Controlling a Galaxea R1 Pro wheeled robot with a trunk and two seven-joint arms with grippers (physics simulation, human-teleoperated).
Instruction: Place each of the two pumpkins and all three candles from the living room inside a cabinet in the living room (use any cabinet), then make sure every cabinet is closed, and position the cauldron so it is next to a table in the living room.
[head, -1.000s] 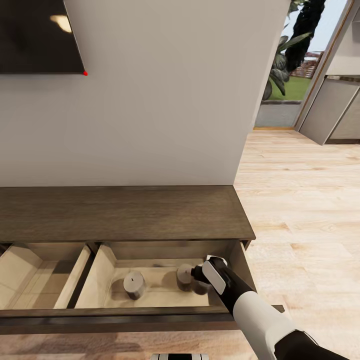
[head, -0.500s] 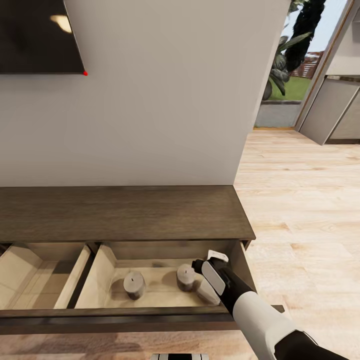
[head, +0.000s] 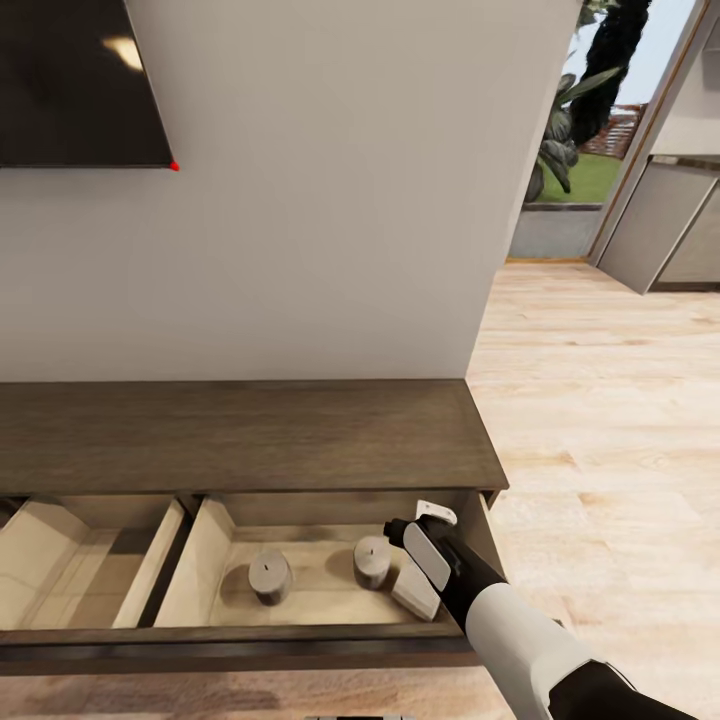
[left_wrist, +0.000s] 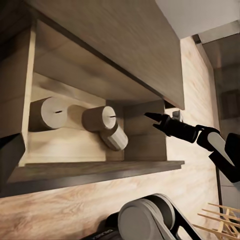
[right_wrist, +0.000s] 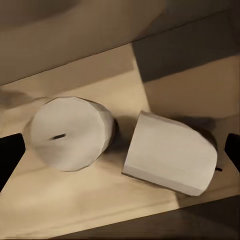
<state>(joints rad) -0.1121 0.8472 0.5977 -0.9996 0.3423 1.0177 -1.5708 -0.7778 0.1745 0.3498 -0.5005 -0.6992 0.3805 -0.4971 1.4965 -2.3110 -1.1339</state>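
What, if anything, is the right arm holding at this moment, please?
Nothing: the right gripper is open above a tipped candle in the drawer.

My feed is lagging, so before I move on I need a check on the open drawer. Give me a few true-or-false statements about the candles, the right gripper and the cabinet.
1. Three candles are in the open right-hand drawer. True: one stands at the left, one stands in the middle, and a third is at the right.
2. All three candles stand upright. False: the third candle lies tipped on its side.
3. The right gripper is shut on a candle. False: it is open and holds nothing.
4. The cabinet is fully closed. False: two drawers are pulled out.
5. The left-hand open drawer shows no candle. True.
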